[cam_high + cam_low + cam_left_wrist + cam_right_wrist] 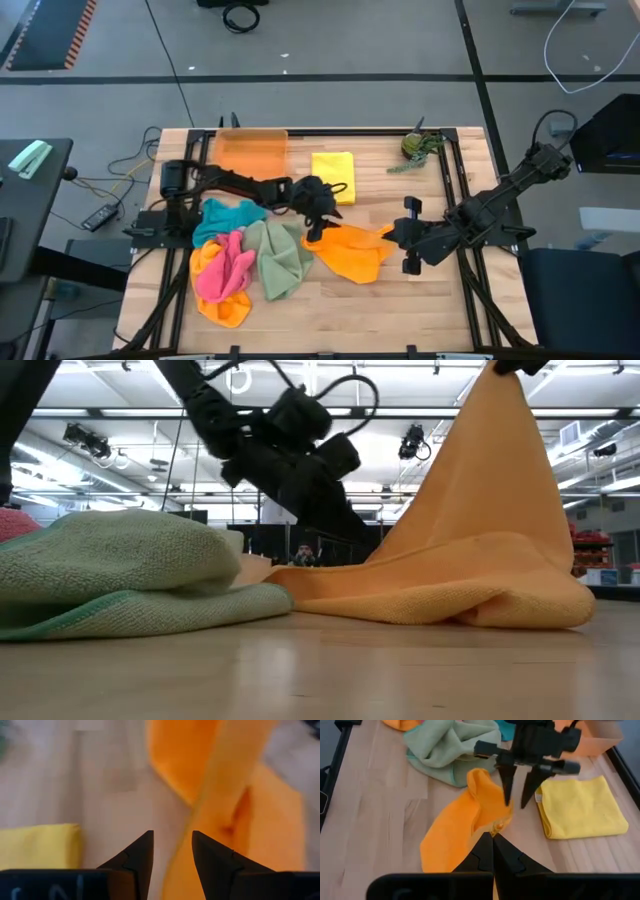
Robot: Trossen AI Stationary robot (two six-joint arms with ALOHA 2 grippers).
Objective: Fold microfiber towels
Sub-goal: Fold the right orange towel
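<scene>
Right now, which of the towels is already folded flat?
The yellow towel, lying as a neat flat rectangle beside the translucent orange tray. The orange towel is pinched up by the right gripper; the others sit crumpled in a heap.

An orange towel point(352, 252) lies crumpled mid-worktop, one corner lifted into a peak. A yellow towel point(333, 176) lies folded flat behind it. Sage green point(277, 258), pink point(222, 268), teal point(226, 217) and another orange towel point(226, 306) sit heaped together beside it.
</scene>
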